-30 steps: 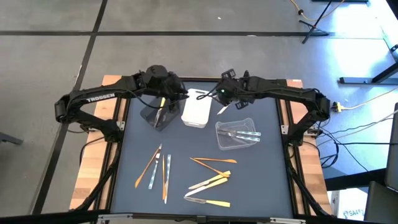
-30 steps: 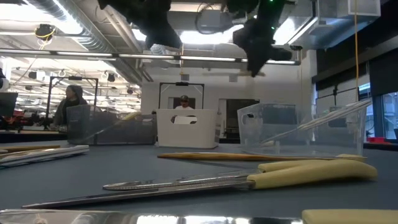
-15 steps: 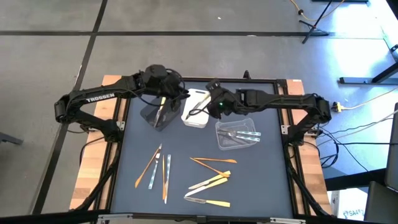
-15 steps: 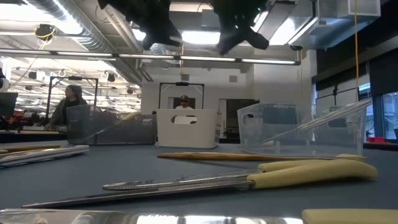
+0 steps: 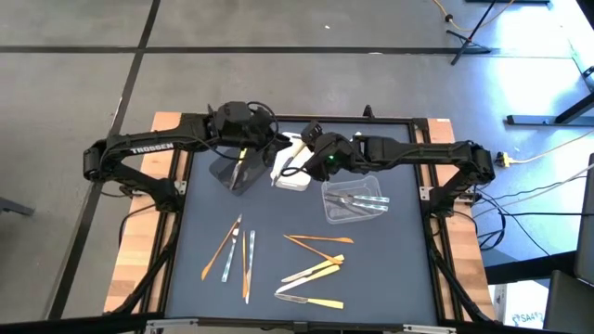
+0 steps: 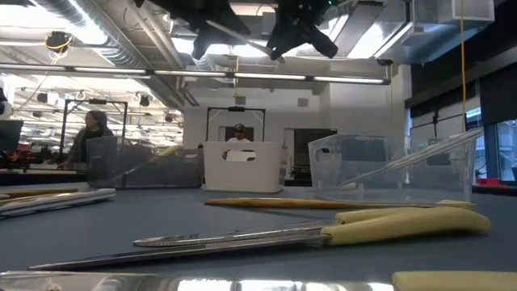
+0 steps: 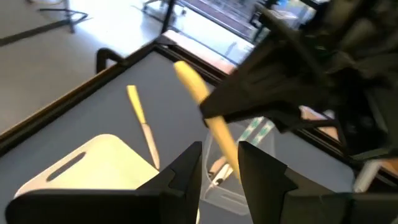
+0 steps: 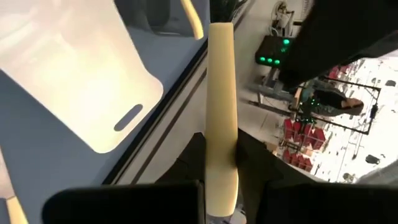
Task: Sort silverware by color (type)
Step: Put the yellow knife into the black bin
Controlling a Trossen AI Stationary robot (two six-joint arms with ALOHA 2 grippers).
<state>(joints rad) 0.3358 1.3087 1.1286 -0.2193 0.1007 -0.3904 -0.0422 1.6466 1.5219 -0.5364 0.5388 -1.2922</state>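
1. The right gripper is clamped on a pale yellow utensil handle, held above the white tray.
2. The left gripper is part open and empty, close beside the right gripper.
3. Loose silverware lies on the near mat.

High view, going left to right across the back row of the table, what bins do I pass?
Dark tray → white tray → clear tray, which sits slightly nearer the front and holds silver-grey utensils.
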